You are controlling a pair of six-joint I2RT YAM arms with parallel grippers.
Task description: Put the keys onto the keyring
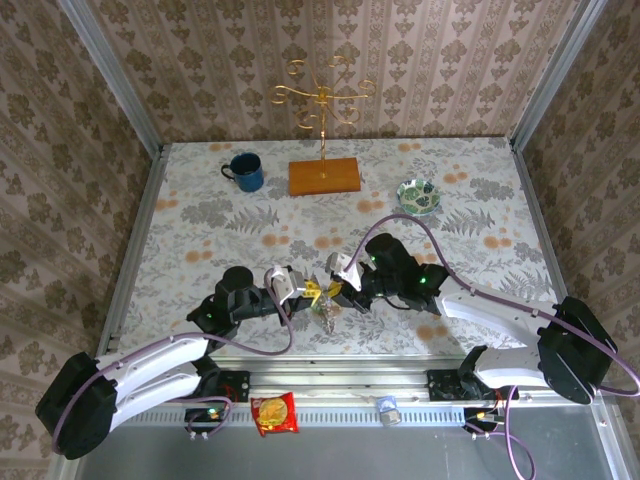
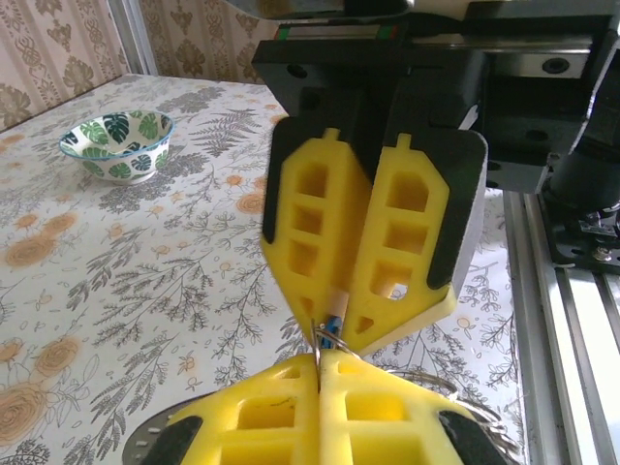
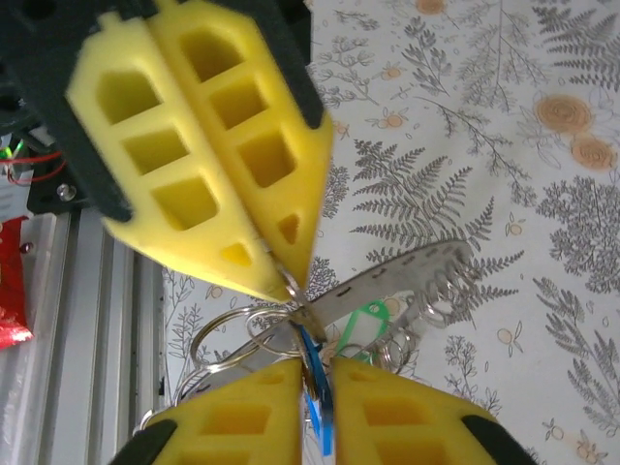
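Both grippers meet well above the table near its front edge. My left gripper (image 1: 308, 292) (image 2: 320, 356) is shut on a thin wire split ring of the keyring. The keyring (image 3: 407, 276) (image 1: 325, 315) is a flat grey metal ring with several small wire rings on it, and it hangs tilted under the fingers. My right gripper (image 1: 345, 288) (image 3: 318, 361) is shut on the blue key (image 3: 318, 393) (image 2: 330, 330), whose tip touches the pinched wire ring. The green key (image 3: 363, 325) hangs among the wire rings below the keyring.
A blue mug (image 1: 243, 172), a gold hook stand on a wooden base (image 1: 324, 175) and a patterned green bowl (image 1: 418, 194) (image 2: 116, 145) stand at the back. A metal rail with a red snack packet (image 1: 273, 412) runs along the front edge.
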